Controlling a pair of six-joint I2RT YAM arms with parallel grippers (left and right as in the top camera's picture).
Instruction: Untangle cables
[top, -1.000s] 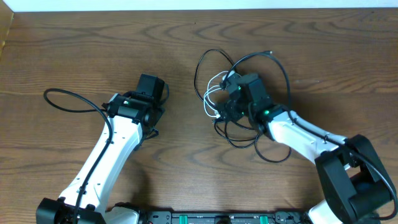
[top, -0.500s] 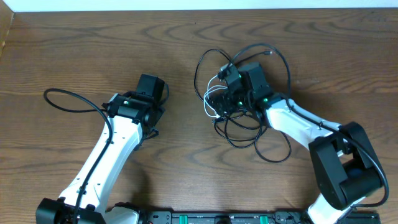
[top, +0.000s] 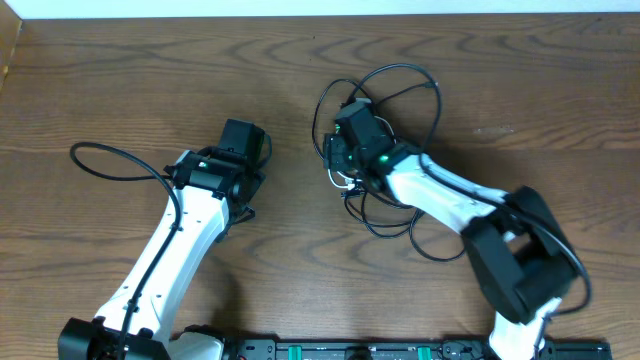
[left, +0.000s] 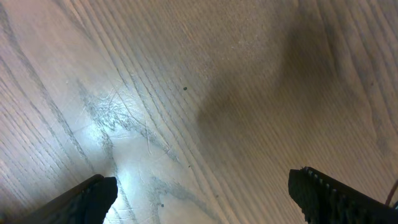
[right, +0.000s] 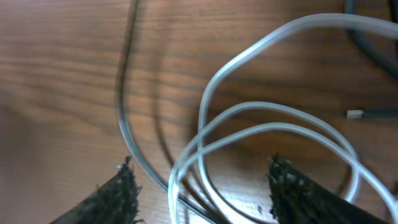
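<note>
The cables (top: 400, 68) lie in a tangle right of the table's middle: several black loops and one white cable (top: 333, 170) at the tangle's left side. My right gripper (top: 338, 158) hangs over that left side. In the right wrist view its jaws (right: 205, 193) stand apart, and loops of the white cable (right: 323, 18) and a black cable (right: 124, 68) run between the fingertips without touching them. A small plug end (right: 354, 114) lies to the right. My left gripper (top: 245, 140) is open over bare wood (left: 205, 199), well left of the tangle.
A black cable loop (top: 440, 255) trails toward the front beside the right arm. The left arm's own black wire (top: 110, 150) arcs out to the left. The table's far edge (top: 320, 14) runs along the top.
My right gripper has swung left and farther back across the tangle, and its jaws have narrowed. The right arm's own black wire shifted with it. The left arm has not moved.
</note>
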